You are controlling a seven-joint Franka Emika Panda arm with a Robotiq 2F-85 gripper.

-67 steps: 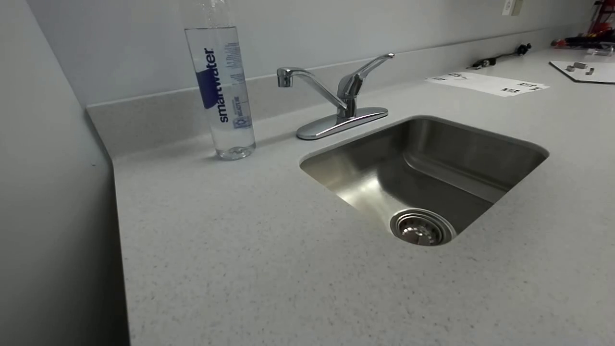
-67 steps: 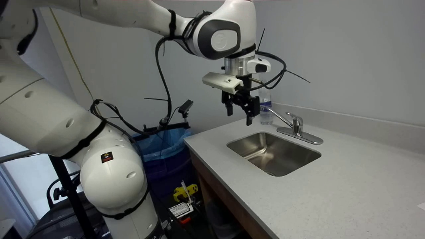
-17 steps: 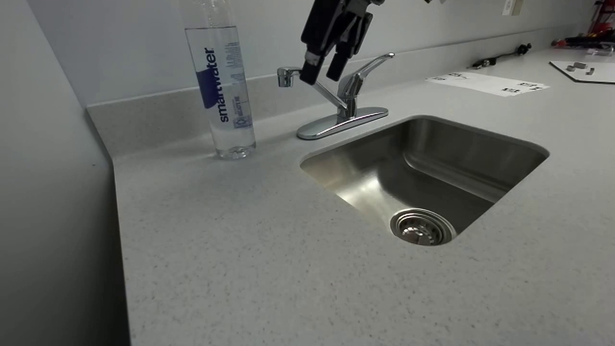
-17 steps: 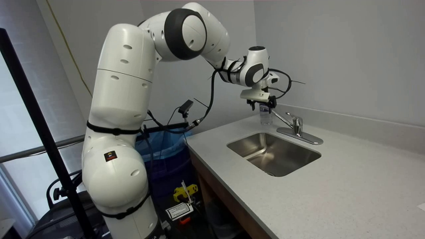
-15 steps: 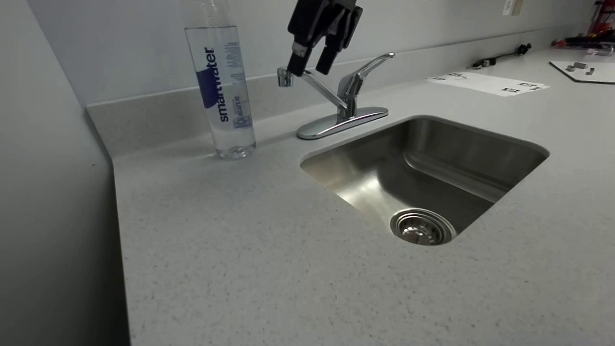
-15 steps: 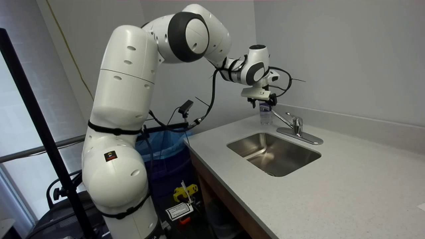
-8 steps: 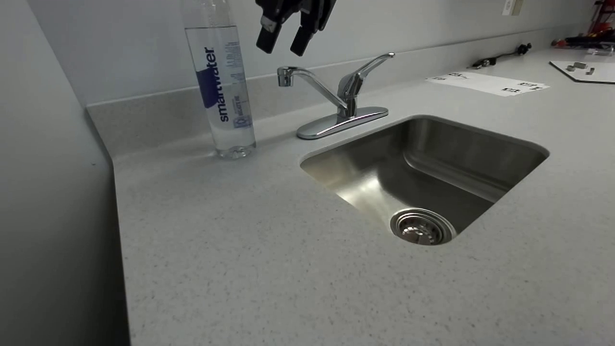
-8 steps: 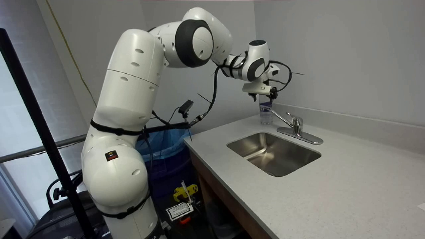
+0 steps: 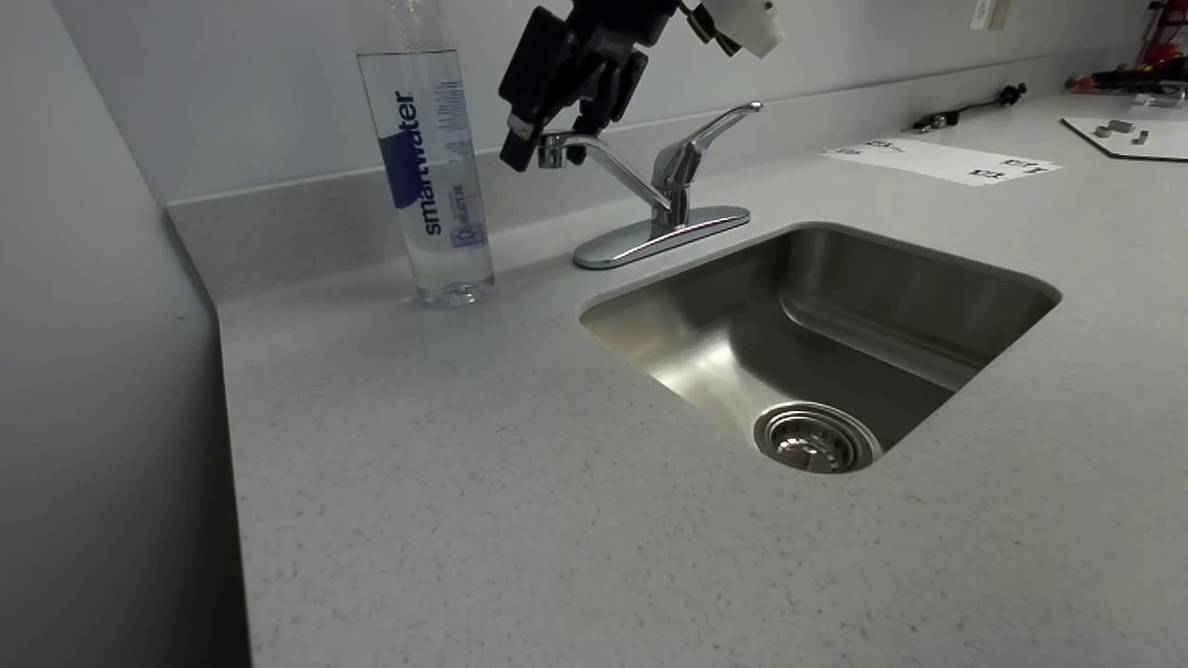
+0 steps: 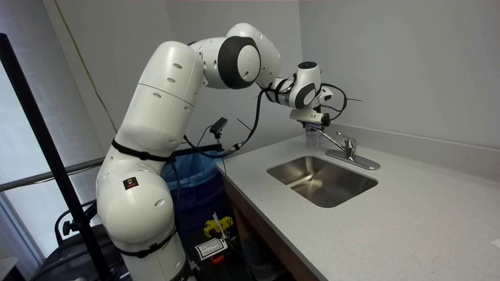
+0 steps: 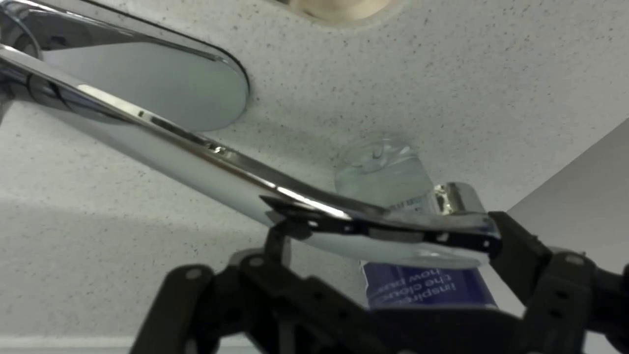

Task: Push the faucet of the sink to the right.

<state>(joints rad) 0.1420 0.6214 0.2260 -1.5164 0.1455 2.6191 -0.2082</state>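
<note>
The shiny metal faucet (image 9: 685,167) stands behind the steel sink (image 9: 863,325); in an exterior view its spout points left, toward the bottle. Both also show in an exterior view, the faucet (image 10: 349,147) and the sink (image 10: 324,183). My gripper (image 9: 548,156) is open and low at the spout's end, on the wall side; the spout partly hides one finger. In an exterior view the gripper (image 10: 314,125) is small and its fingertips are hard to see. In the wrist view the spout (image 11: 211,152) crosses in front of the parted fingers (image 11: 391,228). Contact cannot be told.
A clear water bottle (image 9: 436,176) with a blue label stands upright just left of the gripper; it also shows in the wrist view (image 11: 378,172). The backsplash (image 9: 306,232) and wall lie behind. A paper sheet (image 9: 942,162) lies farther along the counter. A bin (image 10: 199,191) stands beside the counter.
The arm has reached over to the faucet. The gripper was in front of the spout, rose above it, then came down behind its end. It stays open. Faucet and bottle have not moved.
</note>
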